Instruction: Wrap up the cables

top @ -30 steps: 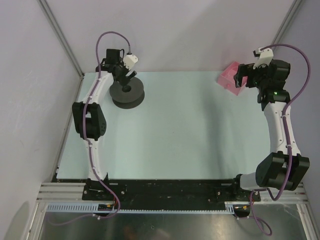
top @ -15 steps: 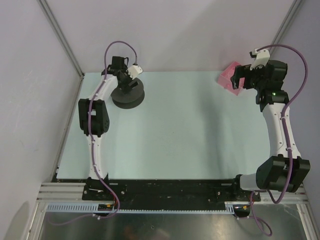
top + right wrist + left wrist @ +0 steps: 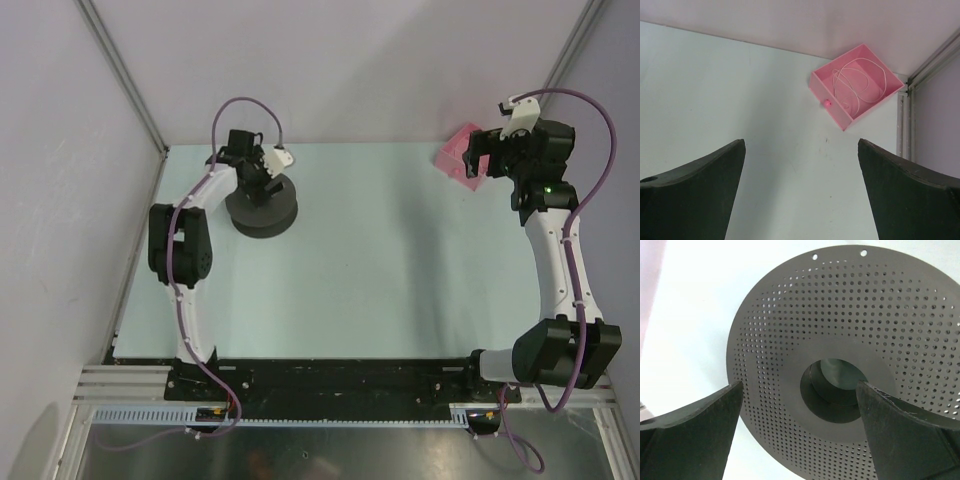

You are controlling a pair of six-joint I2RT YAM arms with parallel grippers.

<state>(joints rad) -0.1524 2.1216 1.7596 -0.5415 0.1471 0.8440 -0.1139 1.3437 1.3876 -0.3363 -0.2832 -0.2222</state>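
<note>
Left pincer (image 3: 797, 390) gapes wide and empty above the dark grey perforated plastic spool (image 3: 840, 315), dragging it across the table. Right pincer (image 3: 801, 142), equally wide and empty, faces the pink square tray (image 3: 872, 110) at upper right, where the thin whitish wire (image 3: 858, 80) lies coiled.

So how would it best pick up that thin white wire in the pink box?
Probably from straight above: the pink box is open-topped and walled all round, which rules out the sides. The white wire lies in loose loops on its floor, so pinch one strand near the middle, away from the walls.
</note>
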